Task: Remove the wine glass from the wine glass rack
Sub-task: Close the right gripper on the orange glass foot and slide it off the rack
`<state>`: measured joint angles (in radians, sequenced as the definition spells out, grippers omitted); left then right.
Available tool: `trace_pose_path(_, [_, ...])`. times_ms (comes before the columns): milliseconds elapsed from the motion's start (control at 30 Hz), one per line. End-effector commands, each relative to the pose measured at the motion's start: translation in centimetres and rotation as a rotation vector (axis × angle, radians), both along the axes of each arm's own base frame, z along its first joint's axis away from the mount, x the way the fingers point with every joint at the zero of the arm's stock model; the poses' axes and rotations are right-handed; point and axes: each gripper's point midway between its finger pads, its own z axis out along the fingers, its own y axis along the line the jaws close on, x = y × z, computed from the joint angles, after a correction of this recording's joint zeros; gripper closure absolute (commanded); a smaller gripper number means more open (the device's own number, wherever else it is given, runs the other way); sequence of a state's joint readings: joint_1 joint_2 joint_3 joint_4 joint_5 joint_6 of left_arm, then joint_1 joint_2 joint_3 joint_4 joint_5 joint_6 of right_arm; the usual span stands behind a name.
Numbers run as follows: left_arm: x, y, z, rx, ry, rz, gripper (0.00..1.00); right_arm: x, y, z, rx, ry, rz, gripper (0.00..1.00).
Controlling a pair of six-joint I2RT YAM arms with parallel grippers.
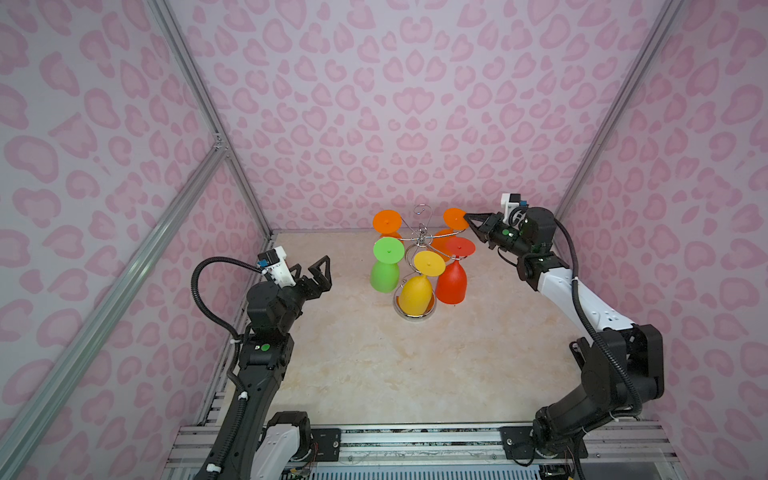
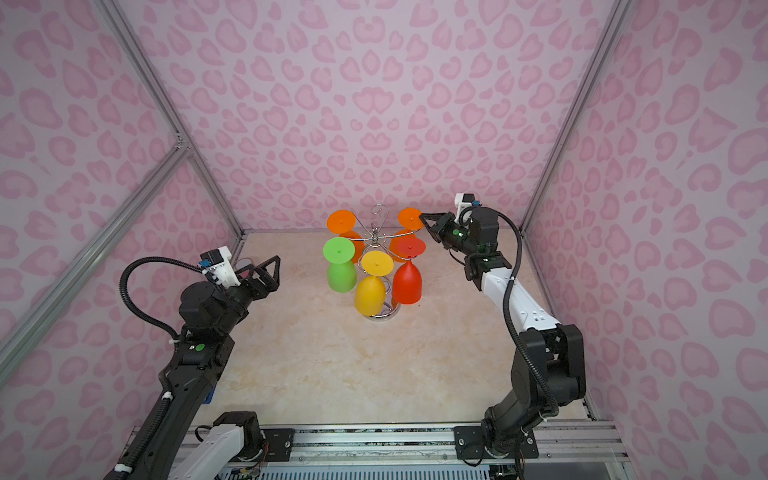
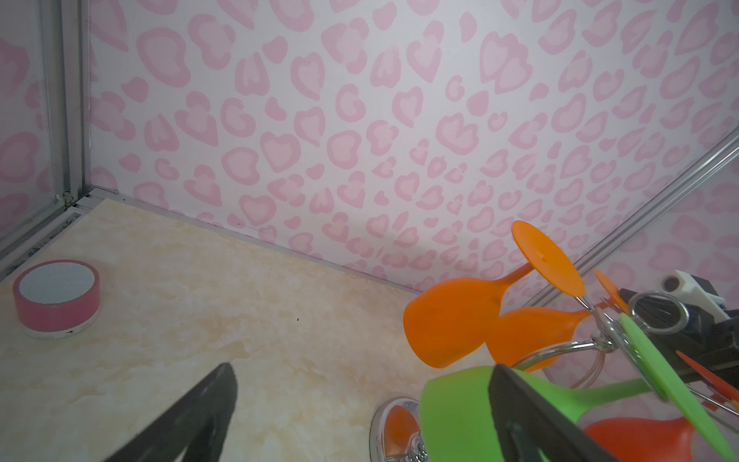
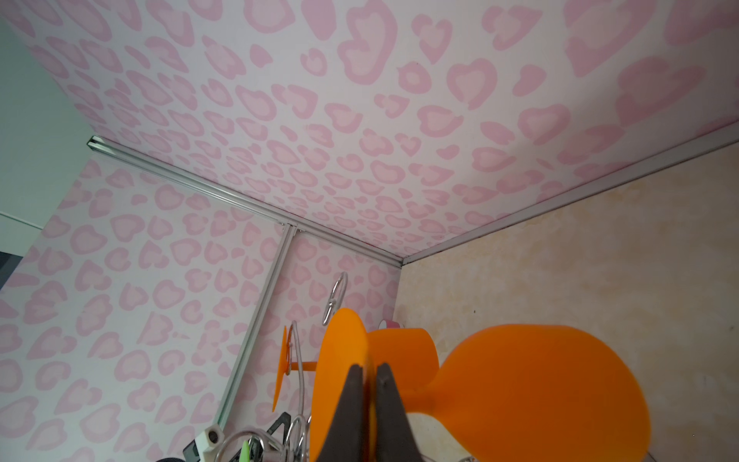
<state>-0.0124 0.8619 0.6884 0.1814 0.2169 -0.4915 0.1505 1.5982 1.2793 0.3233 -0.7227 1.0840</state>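
With my right gripper (image 4: pixel 370 370) pinched shut on the foot of the orange wine glass (image 4: pixel 540 392) hanging at the back right of the wine glass rack (image 1: pixel 422 233), and my left gripper (image 1: pixel 311 268) idle and open, I'd slide it outward along its hook, keeping it level.

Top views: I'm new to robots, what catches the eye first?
A shiny chrome wire rack at the back middle of the table, hung with upside-down plastic wine glasses in orange, green, yellow and red. The right gripper is shut on the foot of the right-hand orange wine glass, while the left gripper stands open to the rack's left. Pink heart-print walls surround everything.
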Motion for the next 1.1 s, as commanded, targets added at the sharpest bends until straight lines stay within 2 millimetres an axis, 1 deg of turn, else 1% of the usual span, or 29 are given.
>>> trace_pose_path(0, [0.1, 0.2, 0.9, 0.018, -0.029, 0.009, 0.0, -0.3, 0.2, -0.3, -0.006, 0.016, 0.014, 1.0])
trace_pose_path(167, [0.1, 0.2, 0.9, 0.019, -0.028, 0.01, 0.0, -0.5, 0.2, 0.7, 0.016, 0.014, 0.017, 1.0])
trace_pose_path(433, [0.1, 0.2, 0.9, 0.022, -0.03, 0.01, 0.0, -0.8, -0.2, 1.8, 0.114, 0.032, 0.03, 1.0])
trace_pose_path(667, [0.2, 0.2, 0.8, 0.022, -0.026, 0.012, 0.0, -1.3, -0.8, 3.4, 0.246, 0.022, 0.057, 1.0])
trace_pose_path(800, [0.3, 0.2, 0.6, 0.021, -0.02, 0.009, 0.0, -1.6, -0.8, 3.5, 0.264, 0.027, 0.065, 1.0])
trace_pose_path(1067, [0.3, 0.2, 0.7, 0.023, -0.022, 0.008, 0.0, -2.3, -1.2, 2.9, 0.267, 0.034, 0.065, 1.0])
